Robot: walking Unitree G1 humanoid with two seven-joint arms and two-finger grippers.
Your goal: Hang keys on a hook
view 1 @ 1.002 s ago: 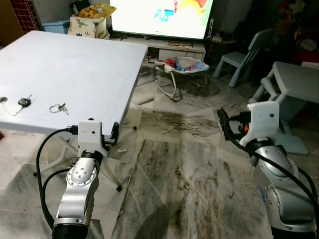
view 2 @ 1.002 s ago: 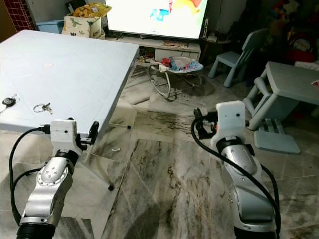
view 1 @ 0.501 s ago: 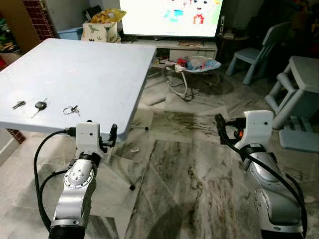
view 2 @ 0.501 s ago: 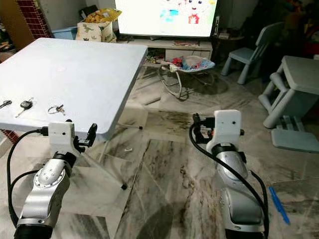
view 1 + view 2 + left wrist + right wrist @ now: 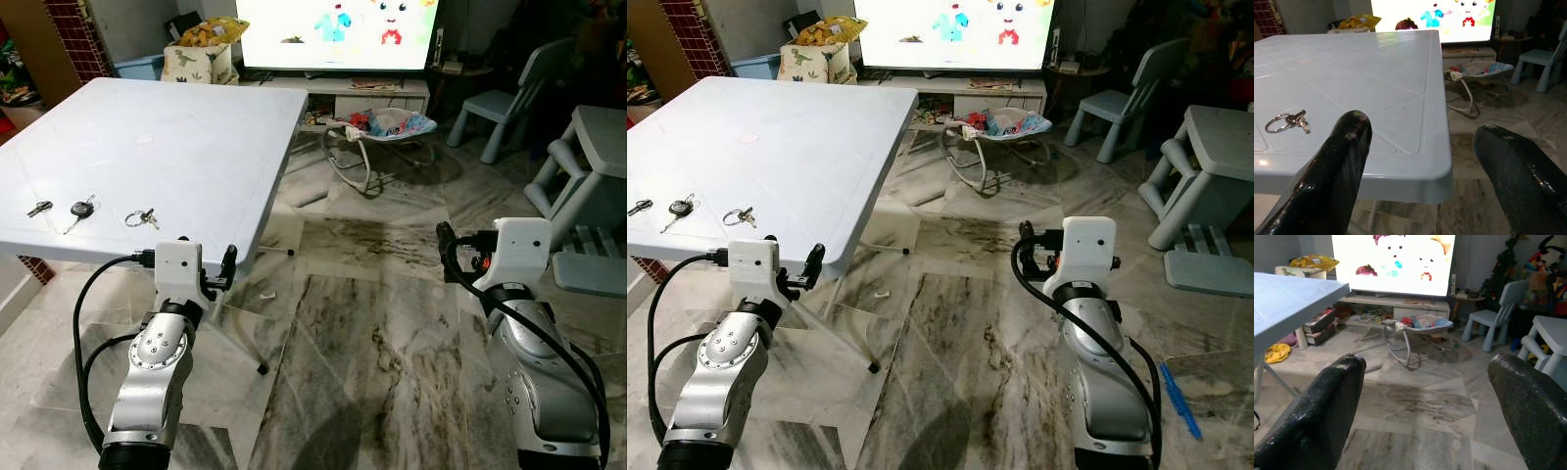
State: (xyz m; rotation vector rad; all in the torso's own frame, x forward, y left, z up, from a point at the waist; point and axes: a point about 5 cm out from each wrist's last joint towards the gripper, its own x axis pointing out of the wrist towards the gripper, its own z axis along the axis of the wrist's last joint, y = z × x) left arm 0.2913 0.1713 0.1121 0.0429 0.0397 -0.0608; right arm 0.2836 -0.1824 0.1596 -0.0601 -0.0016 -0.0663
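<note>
Bright room, TV [image 5: 338, 29] glare, frames sharp.

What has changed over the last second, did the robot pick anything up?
No, nothing was picked up. The whole picture shifted because the camera moved, bringing more of the white table into view. The three sets of keys lie untouched near its front edge. The left claw still hovers open at that edge, and the right claw still hangs open and empty over the floor.
</note>
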